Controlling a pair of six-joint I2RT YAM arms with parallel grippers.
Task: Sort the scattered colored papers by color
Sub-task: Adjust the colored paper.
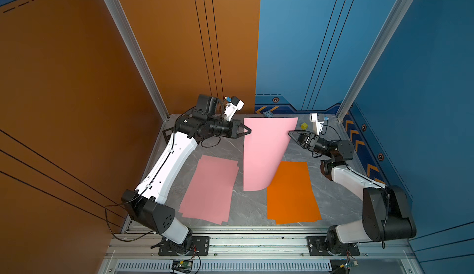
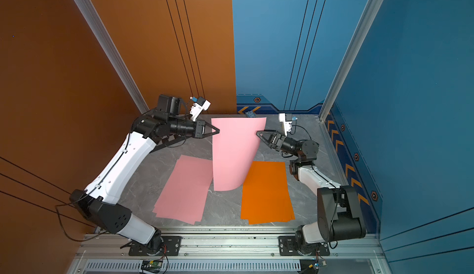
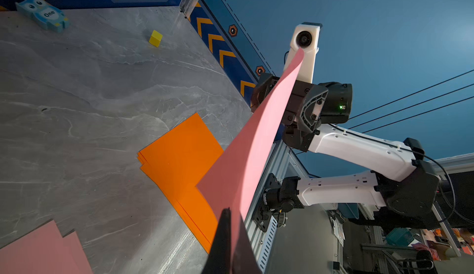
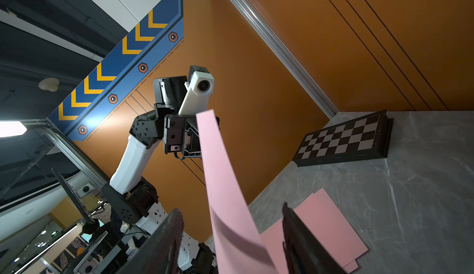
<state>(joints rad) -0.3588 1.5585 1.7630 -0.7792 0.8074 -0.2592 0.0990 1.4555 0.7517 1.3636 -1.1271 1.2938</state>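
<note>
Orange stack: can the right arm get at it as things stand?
Probably yes. The right gripper stands open around an edge of the raised pink sheet, not clamped; the orange stack lies flat just below, mostly bare, with only one corner hidden behind the hanging sheet.

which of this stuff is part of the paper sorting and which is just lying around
Part of the job: raised pink sheet, pink pile, orange pile.

Just lying about: yellow cube, blue owl block, checkered board.
</note>
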